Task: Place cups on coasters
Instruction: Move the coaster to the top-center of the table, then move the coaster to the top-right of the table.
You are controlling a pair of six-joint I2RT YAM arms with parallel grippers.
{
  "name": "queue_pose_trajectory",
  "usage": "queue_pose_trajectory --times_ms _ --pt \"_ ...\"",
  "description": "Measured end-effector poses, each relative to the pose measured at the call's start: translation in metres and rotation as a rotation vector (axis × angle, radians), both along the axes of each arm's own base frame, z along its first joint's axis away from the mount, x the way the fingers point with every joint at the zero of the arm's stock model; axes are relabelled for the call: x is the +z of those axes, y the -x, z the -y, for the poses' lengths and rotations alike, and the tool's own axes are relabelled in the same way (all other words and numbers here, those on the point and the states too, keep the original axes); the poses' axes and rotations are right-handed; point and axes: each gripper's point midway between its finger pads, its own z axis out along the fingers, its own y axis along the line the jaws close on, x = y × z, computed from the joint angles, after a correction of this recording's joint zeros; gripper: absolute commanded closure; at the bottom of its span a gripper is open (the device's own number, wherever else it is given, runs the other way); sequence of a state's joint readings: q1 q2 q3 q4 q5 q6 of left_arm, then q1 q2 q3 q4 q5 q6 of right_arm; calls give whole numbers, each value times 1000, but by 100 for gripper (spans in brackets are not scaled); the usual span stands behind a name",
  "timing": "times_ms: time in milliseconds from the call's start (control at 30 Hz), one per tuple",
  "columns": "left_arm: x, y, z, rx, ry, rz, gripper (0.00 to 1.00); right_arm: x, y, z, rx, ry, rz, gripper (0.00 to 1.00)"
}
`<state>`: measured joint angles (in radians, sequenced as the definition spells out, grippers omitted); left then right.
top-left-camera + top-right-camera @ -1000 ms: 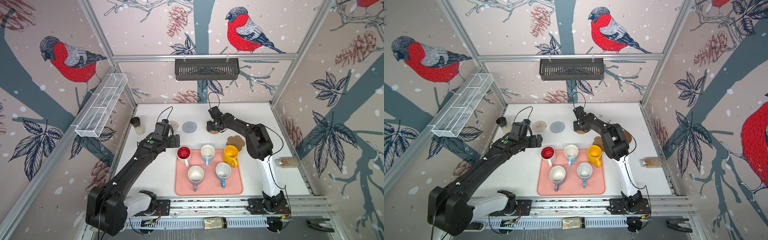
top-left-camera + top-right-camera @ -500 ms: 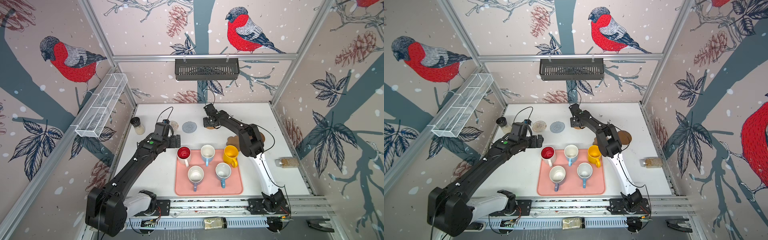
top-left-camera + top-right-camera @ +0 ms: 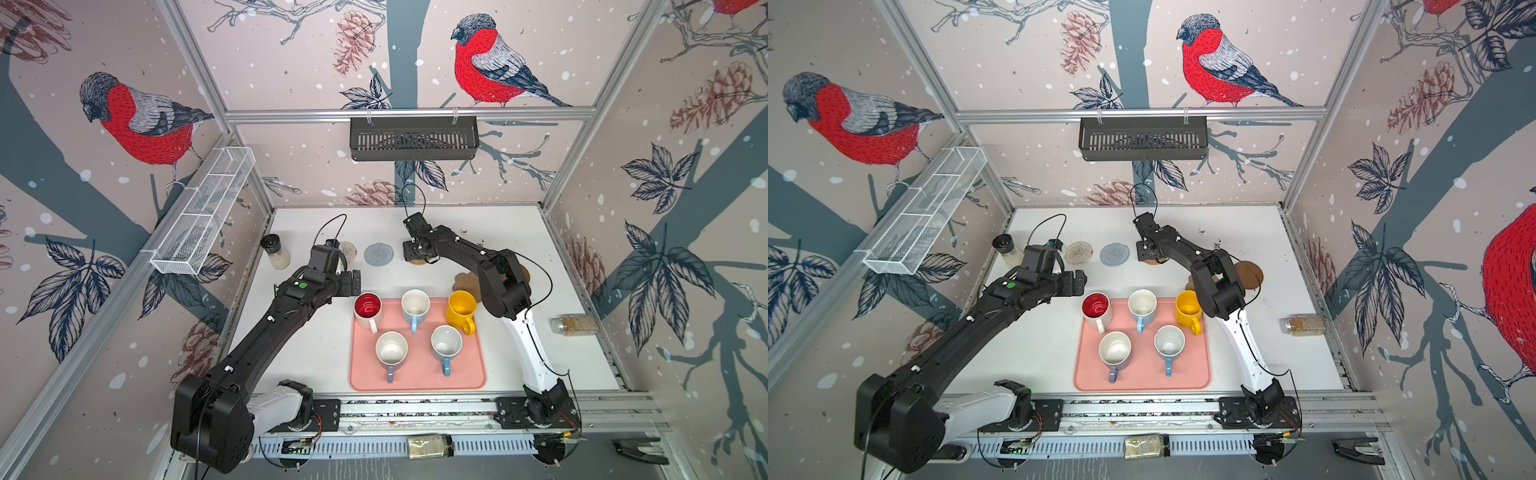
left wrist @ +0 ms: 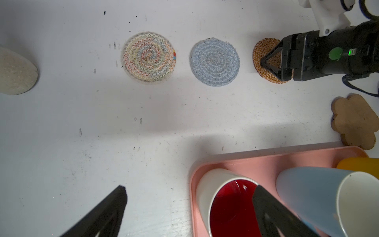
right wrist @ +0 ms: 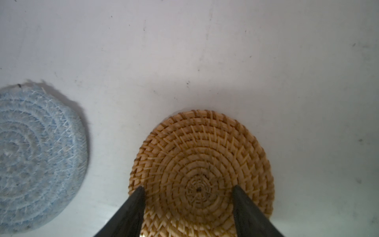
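**Entry: cups (image 3: pixel 415 305).** Five, all upright on the pink tray (image 3: pixel 415 380), none on a coaster.

**Nearest pairing:** the white cup with red inside (image 3: pixel 368 309) stood at the tray's far corner, just beside the left gripper (image 3: pixel 351 284). That gripper's fingers were spread wide and empty. The cup's handle pointed toward the robot's base.

**Right gripper (image 5: pixel 188 189):** fingers parted, holding nothing, low over the rattan coaster (image 5: pixel 201 143) and well apart from the cups.

**Judgement:** left arm nearer.
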<state>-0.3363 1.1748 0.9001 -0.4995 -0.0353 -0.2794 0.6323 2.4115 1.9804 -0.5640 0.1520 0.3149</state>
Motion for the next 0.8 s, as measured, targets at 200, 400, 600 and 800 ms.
queue_pose_trajectory --times_ms 200,400,600,800 --pt "0 1 1 -17 -6 4 3 14 -2 6 -11 10 -32 19" --pt "3 -1 1 -19 -7 11 3 54 -12 3 -15 -29 20 13" --pt "36 -17 8 -20 17 76 3 108 -4 13 -18 -71 79 16" --pt "63 -40 28 -44 -4 114 3 114 36 68 -68 -51 57 19"
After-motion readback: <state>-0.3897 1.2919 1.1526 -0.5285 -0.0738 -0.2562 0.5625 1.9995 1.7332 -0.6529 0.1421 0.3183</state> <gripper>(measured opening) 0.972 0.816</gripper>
